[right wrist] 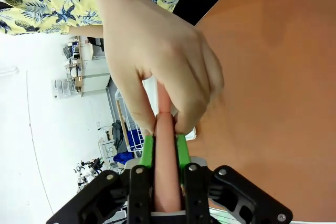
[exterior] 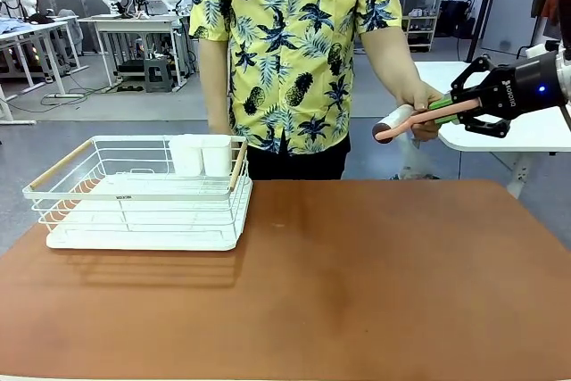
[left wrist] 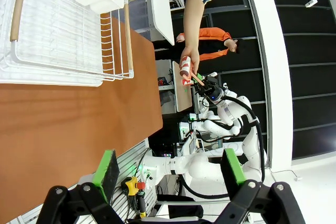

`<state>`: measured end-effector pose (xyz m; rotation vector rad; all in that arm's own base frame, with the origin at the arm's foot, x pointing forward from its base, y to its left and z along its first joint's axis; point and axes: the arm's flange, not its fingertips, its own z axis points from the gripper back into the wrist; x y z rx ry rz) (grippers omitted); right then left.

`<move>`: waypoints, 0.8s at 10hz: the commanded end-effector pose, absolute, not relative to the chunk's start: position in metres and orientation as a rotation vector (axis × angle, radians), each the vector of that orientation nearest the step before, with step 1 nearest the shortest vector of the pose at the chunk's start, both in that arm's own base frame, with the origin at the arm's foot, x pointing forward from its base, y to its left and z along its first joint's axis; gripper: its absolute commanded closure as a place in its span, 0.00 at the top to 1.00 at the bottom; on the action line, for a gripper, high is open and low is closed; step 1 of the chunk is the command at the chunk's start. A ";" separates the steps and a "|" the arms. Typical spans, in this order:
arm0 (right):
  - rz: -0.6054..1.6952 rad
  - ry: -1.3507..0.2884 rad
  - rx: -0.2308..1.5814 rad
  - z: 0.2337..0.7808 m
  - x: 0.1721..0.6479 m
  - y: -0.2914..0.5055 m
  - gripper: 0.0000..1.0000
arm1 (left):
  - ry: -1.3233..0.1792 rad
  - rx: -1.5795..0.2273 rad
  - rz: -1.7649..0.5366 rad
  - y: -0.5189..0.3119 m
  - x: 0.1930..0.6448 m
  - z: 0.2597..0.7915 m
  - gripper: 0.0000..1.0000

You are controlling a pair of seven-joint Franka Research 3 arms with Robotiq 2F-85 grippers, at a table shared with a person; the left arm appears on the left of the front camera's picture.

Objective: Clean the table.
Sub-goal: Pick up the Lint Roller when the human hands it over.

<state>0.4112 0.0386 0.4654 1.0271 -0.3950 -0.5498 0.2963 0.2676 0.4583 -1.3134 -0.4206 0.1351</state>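
A lint roller (exterior: 393,123) with a white head and a pink handle (right wrist: 164,171) is held in the air beyond the far right edge of the reddish-brown table (exterior: 357,283). My right gripper (exterior: 449,110) is shut on the handle's end, its green pads pressing both sides. The person's hand (exterior: 426,104) still grips the same handle just ahead of my fingertips (right wrist: 148,148). The left wrist view shows my left gripper (left wrist: 169,169) open and empty, off the table's near side, with the roller (left wrist: 186,70) far off.
A white wire dish rack (exterior: 62,164) with wooden handles stands on a white tray at the table's far left, holding two white cups (exterior: 201,154). The person in a yellow patterned shirt stands at the far edge. A white side table (exterior: 526,136) lies behind my right gripper.
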 end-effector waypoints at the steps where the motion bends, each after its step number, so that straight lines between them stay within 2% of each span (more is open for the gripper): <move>1: -0.542 -0.395 1.021 0.464 0.411 0.039 0.00 | -0.443 -1.332 0.116 0.270 0.296 0.460 1.00; 8: -0.550 -0.395 1.027 0.465 0.411 0.039 0.01 | -0.443 -1.332 0.116 0.270 0.296 0.460 1.00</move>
